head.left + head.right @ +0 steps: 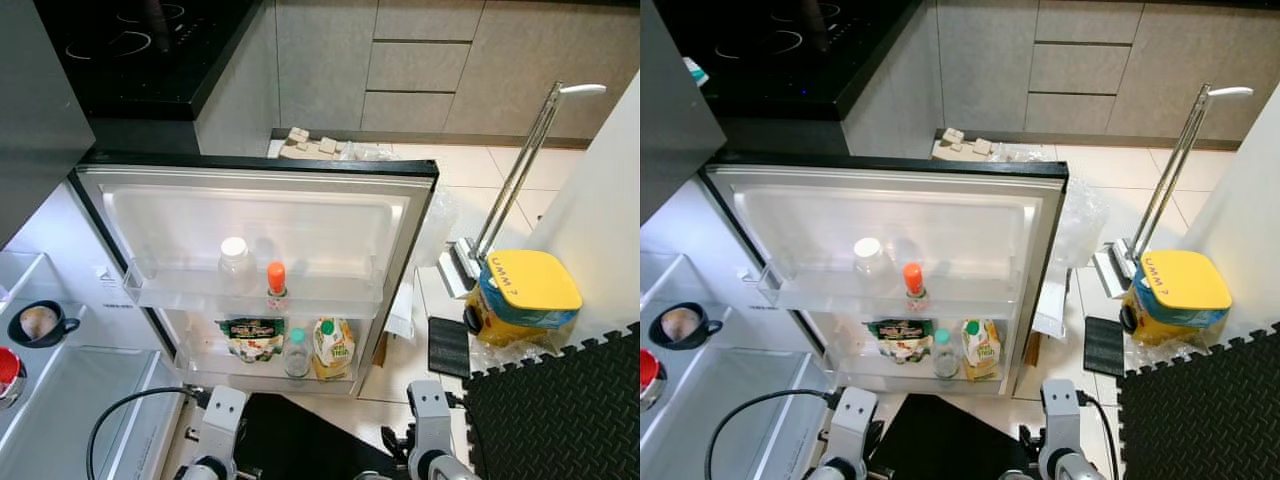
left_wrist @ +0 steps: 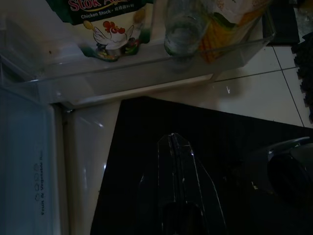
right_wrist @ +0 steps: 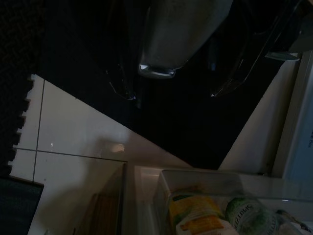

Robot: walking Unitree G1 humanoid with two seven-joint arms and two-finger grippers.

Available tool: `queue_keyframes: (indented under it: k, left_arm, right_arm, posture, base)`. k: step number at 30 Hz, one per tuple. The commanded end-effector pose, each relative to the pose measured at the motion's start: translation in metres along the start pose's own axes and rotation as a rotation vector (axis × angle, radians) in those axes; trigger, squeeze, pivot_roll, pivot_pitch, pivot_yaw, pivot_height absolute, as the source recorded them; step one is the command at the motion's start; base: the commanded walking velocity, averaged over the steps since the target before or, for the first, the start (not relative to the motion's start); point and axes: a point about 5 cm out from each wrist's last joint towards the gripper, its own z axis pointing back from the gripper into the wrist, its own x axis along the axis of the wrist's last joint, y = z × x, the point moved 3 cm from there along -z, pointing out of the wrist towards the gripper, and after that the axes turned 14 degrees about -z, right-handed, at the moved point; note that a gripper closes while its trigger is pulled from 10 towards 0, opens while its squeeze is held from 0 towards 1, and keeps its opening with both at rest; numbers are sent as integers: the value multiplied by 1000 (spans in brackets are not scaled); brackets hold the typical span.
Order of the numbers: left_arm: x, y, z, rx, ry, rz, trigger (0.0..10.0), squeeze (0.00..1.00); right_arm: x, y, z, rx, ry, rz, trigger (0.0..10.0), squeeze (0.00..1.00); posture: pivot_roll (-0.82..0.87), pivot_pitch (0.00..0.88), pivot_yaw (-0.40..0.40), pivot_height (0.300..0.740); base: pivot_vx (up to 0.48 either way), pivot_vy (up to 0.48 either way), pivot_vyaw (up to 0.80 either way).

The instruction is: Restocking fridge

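Door holds perhaps three bottles (image 1: 276, 283).

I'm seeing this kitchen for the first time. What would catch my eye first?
The open fridge door comes first, with a white-capped jar and an orange-capped bottle on its upper shelf. Below them sit a chicken stock pouch, a clear bottle and a yellow carton. To the robot's right, a bright yellow-lidded bucket stands on the tiled floor.

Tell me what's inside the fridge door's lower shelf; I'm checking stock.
A chicken stock pouch, a clear green-capped bottle and a yellow pouch. The clear shelf front shows their bases.
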Motion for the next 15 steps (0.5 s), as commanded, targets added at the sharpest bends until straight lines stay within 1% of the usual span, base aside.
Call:
queue_keyframes:
  k: [1,15]
  left_arm:
    - [-6,0,3,-1,21,10,10000,0]
    - [-8,0,3,-4,25,10,10000,0]
  right_arm:
    - [-7,-3,2,-9,25,-6,10000,0]
    - [-8,-3,2,-6,26,-4,10000,0]
  posture:
    - [-119,93,1,740]
    - [-120,90,0,740]
  base:
    - [-307,0,0]
    - [-310,0,0]
